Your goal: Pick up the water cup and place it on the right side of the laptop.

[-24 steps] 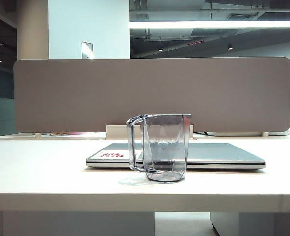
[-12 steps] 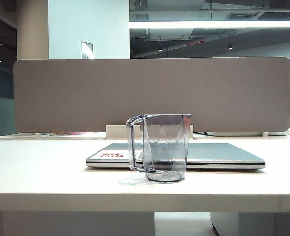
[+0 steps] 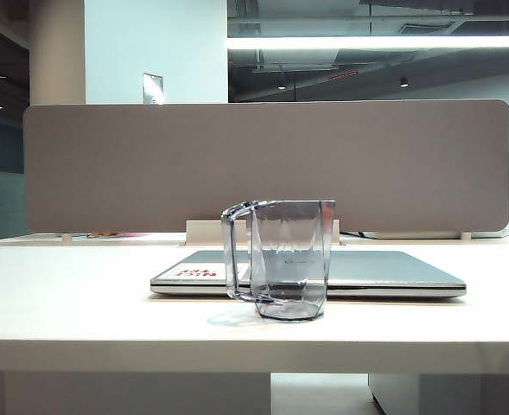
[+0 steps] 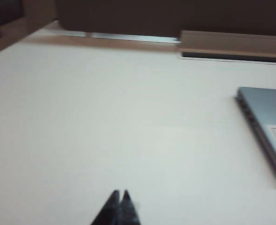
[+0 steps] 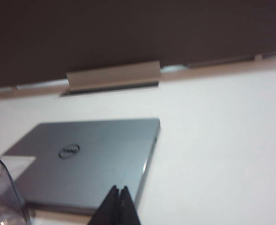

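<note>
Nothing was done yet: I saw the water cup (image 3: 280, 259) standing on the tabletop (image 3: 81, 294) before the laptop (image 3: 384, 270), both my left end effector (image 4: 120, 196) and right end effector (image 5: 118, 191) clenched empty, well short.

- Water cup (image 3: 290, 259): transparent grey-blue tinted plastic, glossy, with faceted walls.
- Laptop (image 5: 88, 161): silver-grey lid, smooth satin finish with a metallic look; dark oval logo.
- Bench (image 3: 73, 294): white top, smooth and matt.
- Divider panel (image 3: 263, 164): grey-brown, matt, cloth-like surface.
- Left gripper (image 4: 119, 196) and right gripper (image 5: 118, 190): black, matt tips.
</note>
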Controlling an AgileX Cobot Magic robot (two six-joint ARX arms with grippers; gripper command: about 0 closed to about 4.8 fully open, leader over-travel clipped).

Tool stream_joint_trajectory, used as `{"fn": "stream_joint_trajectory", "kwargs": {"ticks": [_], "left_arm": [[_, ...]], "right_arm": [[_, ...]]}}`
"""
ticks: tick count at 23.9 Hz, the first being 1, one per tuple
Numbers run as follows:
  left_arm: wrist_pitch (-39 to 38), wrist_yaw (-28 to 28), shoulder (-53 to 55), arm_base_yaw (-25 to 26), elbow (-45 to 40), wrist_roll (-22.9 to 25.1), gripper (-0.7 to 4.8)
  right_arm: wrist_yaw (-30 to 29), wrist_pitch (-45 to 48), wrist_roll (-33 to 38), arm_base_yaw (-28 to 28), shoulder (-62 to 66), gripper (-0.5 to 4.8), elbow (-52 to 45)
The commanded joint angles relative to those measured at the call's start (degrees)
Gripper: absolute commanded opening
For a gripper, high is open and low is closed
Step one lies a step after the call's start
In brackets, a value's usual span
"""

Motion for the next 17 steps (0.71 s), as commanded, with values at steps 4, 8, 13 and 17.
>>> {"fn": "stream_joint_trajectory", "kwargs": {"ticks": [4,8,13,17], "left_arm": [[0.8,8.7,0.0,0.1,0.3,-0.1,-0.04],[0.7,12.1,0.0,0.1,0.5,-0.2,-0.04],[-0.1,14.9,0.0,0.0,3.0,-0.2,-0.04],[-0.2,18.4,2.1,0.0,5.1,-1.7,-0.04]], "right_arm": [[0.1,-1.2,0.5,1.9,0.5,-0.09,6.1],[0.1,-3.2,0.4,3.4,3.7,-0.09,9.1],[0.1,-3.3,-0.1,5.9,14.2,-0.09,15.2],[-0.1,-3.3,-0.1,6.6,21.7,-0.09,19.3]]}}
